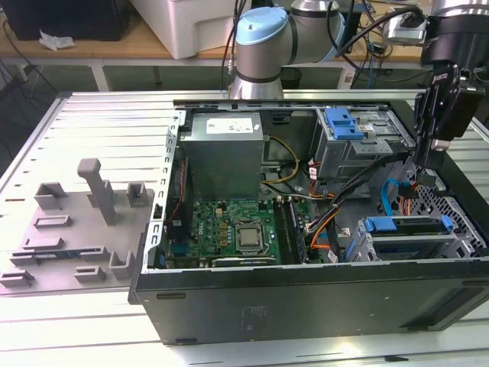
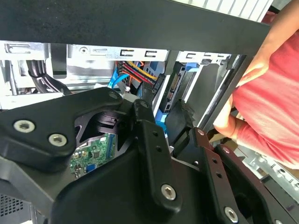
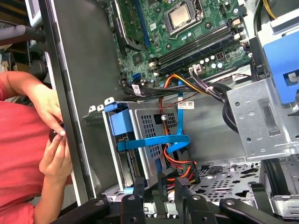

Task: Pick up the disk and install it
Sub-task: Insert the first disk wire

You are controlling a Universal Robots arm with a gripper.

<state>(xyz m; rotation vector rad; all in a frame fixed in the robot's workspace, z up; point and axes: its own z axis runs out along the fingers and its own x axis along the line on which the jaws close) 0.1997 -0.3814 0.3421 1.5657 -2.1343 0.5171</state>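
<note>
Black gripper [image 2: 160, 116] at grey metal drive cage [image 3: 152, 126]
I see its fingers partly closed; the silver, blue-bracketed disk [image 3: 126, 158] sits inside.

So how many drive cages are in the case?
2. One cage, with a blue latch on top, stands farther back; the other cage, blue-trimmed, sits nearer the camera at the exterior view's right. Others may be hidden.

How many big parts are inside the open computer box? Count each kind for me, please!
Power supply: 1
Motherboard: 1
Processor: 1
Grey metal drive cages: 2 (one farther back, one nearer the front)
Total: 5
</note>
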